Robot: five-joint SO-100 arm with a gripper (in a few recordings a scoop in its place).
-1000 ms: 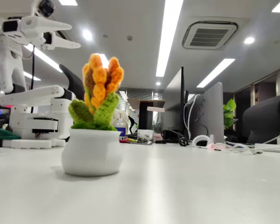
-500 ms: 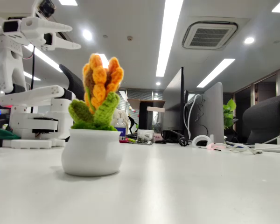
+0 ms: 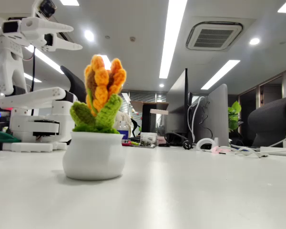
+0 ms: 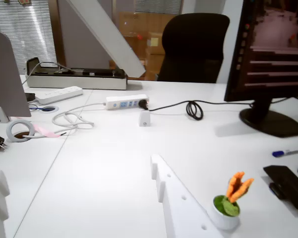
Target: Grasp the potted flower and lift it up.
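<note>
Wrist view: potted flower (image 4: 227, 208) just right of parted fingers (image 4: 176, 203), untouched.

The small crocheted potted flower (image 3: 97, 129) had orange-yellow petals, fuzzy green yarn leaves and a glossy white round pot. The smooth table (image 3: 190, 191) was plain white. The plastic two-finger gripper (image 3: 62, 36) was white, and the office chair (image 4: 196, 47) black.

Hand (image 4: 79, 198) fingers cut by bottom edge; potted flower (image 4: 228, 206) pot base partly hidden.
</note>
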